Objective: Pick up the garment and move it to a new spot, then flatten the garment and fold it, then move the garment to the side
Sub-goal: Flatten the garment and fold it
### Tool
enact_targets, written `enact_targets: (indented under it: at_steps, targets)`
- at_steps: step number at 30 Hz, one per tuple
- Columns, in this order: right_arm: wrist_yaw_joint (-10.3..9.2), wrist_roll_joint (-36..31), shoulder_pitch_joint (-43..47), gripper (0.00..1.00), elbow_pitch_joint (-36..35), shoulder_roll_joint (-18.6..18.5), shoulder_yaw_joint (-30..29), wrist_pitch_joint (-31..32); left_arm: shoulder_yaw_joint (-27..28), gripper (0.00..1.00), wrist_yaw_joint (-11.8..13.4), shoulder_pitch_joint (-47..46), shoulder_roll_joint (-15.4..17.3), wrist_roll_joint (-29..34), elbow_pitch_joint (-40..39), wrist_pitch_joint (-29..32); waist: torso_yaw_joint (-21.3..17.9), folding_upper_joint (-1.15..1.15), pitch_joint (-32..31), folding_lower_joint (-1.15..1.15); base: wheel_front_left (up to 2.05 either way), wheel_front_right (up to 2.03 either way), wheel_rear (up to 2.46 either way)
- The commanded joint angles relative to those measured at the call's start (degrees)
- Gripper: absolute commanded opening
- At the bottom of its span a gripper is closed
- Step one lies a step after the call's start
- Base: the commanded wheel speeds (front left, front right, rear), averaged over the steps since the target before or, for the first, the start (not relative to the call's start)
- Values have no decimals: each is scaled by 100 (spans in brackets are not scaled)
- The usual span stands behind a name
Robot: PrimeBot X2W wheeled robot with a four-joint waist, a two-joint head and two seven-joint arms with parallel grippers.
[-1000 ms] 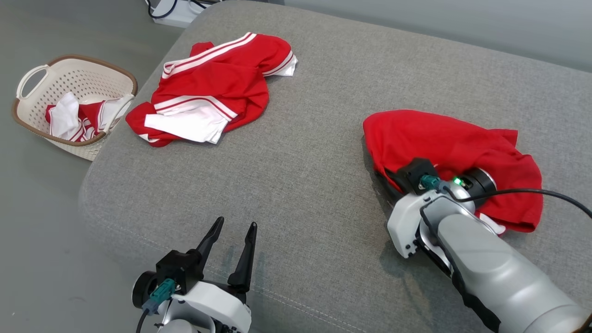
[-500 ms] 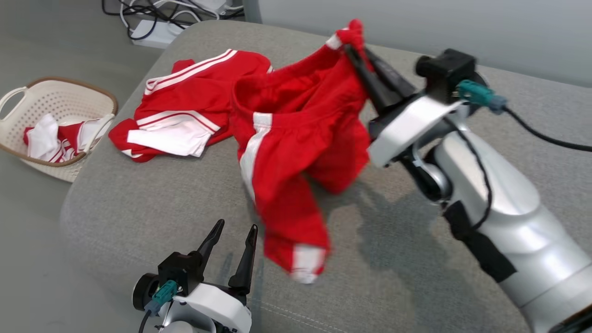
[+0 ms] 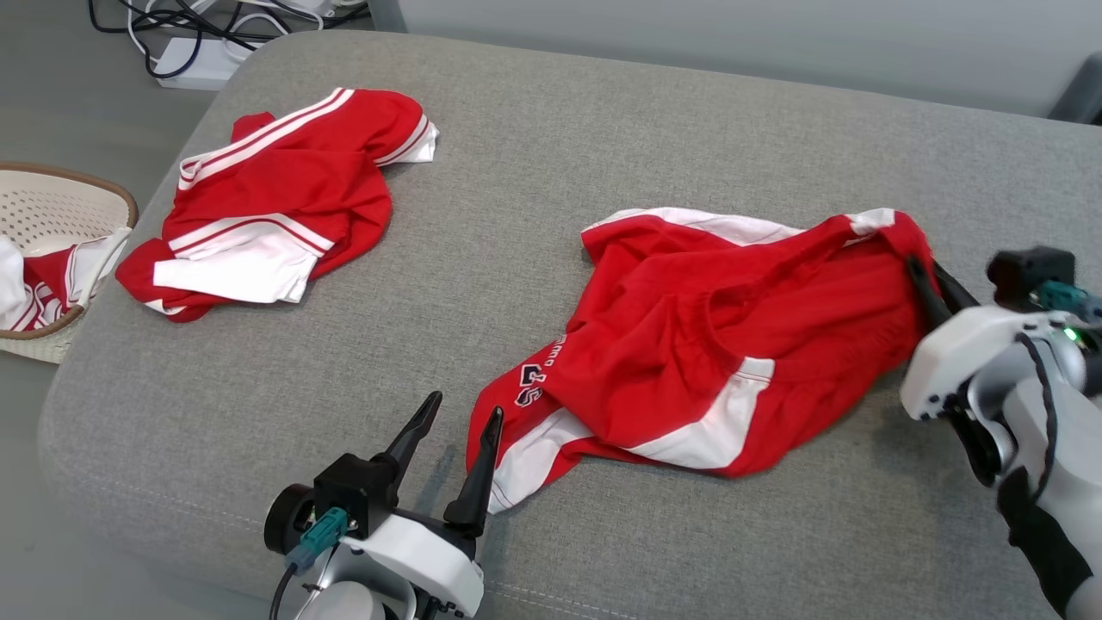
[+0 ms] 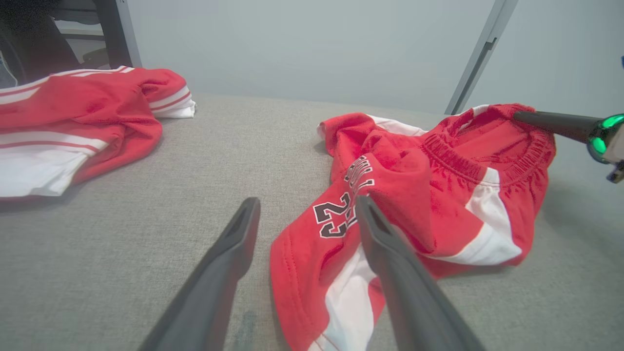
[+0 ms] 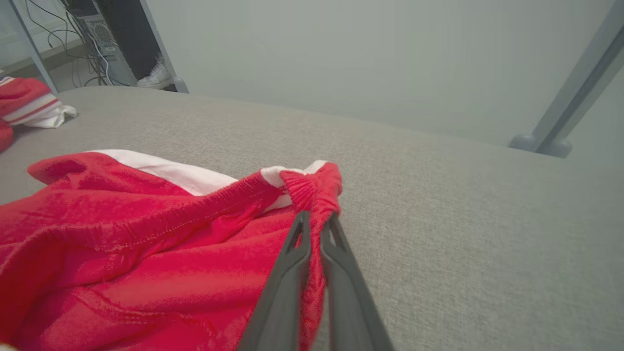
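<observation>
Head view, grey fabric cushion, right claw pinching red shorts, left claw spread, basket on floor

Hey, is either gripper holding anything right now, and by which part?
The right gripper is shut on the red shorts, pinching their elastic waistband. The left gripper is open, holding nothing.

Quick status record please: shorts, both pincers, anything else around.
shorts: crumpled on the grey cushion, not flattened
right pincer: shut on the shorts' waistband, at their right end
left pincer: open, empty, at the shorts' near hem
other clothes: red-and-white pile, far left of cushion
basket: past the cushion's left edge, clothes inside
</observation>
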Motion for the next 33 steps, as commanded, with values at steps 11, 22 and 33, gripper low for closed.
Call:
enact_targets:
  at_steps: [11,22,33]
  targets:
    - [-1,-236,546,100,-658,-232,101,-61,158,100,-31,-190,44,28,-127,-34,-297,0,-83,0,0,0,0]
    - [-1,588,692,100,-2199,-919,2583,77,77,100,-14,-150,44,-28,-85,-34,-285,0,-187,0,0,0,0]
    - [-1,1104,-11,100,-2554,-1567,4236,484,-22,100,36,-83,44,-115,-97,-34,92,0,-149,0,0,0,0]
